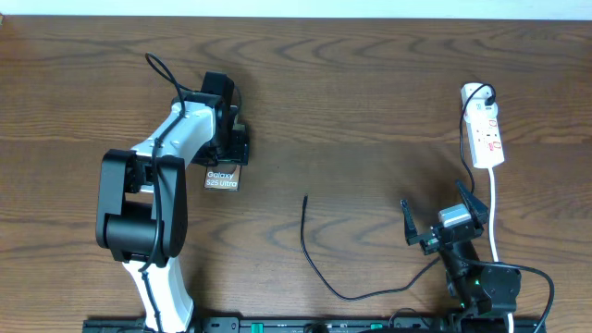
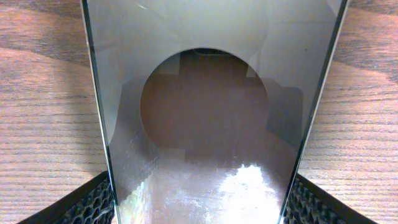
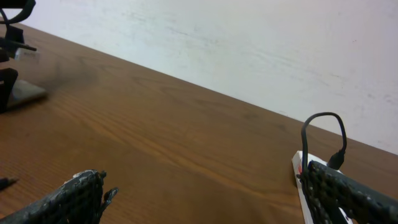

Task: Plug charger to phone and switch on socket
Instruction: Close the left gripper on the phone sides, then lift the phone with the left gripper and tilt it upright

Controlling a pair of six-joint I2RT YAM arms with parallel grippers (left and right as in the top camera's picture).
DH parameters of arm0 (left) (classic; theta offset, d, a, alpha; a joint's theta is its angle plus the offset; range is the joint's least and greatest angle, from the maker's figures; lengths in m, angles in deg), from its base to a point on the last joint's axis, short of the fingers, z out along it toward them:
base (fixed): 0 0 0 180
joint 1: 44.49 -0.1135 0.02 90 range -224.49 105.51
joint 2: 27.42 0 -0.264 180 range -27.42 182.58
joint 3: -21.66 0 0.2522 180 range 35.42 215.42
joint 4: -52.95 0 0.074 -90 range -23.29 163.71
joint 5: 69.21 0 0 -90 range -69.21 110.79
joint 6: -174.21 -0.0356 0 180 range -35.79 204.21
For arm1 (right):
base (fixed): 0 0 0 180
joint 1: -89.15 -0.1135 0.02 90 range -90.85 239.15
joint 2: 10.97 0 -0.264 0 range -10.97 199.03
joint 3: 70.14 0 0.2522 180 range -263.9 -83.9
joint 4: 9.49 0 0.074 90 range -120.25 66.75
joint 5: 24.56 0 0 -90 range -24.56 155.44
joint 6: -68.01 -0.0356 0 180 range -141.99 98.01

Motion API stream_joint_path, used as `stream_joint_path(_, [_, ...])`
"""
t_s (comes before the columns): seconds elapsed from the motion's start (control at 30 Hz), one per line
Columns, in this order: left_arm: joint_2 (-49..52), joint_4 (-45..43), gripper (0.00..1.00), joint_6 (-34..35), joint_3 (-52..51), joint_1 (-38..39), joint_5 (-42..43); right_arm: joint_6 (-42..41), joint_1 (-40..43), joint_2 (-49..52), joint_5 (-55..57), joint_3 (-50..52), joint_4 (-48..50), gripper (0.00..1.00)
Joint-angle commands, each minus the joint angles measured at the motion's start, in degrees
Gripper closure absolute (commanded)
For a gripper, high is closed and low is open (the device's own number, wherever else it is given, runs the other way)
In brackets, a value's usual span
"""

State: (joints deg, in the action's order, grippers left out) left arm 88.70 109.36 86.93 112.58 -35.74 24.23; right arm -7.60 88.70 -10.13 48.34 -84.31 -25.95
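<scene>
Left claw [image 1: 228, 154] seemingly clamped across brown-screened smartphone [image 1: 222, 178], which reads "Galaxy S25 Ultra". Right claw [image 1: 435, 205] wide open, empty. Thin black cable [image 1: 310, 250] lies loose on wooden counter [image 1: 370, 92] between the arms. White power strip [image 1: 486, 134] far right.

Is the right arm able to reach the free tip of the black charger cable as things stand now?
Probably yes. The right gripper is open and empty, and only bare table lies between it and the charger tip. The left gripper grips the phone, well off that path.

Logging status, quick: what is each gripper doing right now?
Left gripper: closed on the phone.
Right gripper: open, holding nothing.
</scene>
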Motion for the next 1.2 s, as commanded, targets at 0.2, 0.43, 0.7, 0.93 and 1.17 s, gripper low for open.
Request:
stream_joint_path(0.2, [1.75,2.67,0.93,-0.04,1.09,0.07,-0.68,0.68,0.57,-0.35,0.04,0.09,-0.28,0.01])
stream_joint_path(0.43, [0.04,5.57,0.93,-0.04,5.9,0.07,0.02,0.68,0.57,-0.35,0.04,0.09,-0.28,0.01])
stream_joint_path(0.7, [-6.01,5.73,0.93,0.59,7.15,0.07,0.61,0.68,0.57,-0.35,0.04,0.09,-0.28,0.01])
stream_joint_path(0.93, [-6.71,6.32,0.92,1.05,7.15,0.07,3.85,0.68,0.57,-0.35,0.04,0.09,-0.28,0.01])
stream_joint_path(1.17, [-6.73,5.05,0.93,2.27,7.19,0.07,30.1,0.68,0.57,-0.35,0.04,0.09,-0.28,0.01])
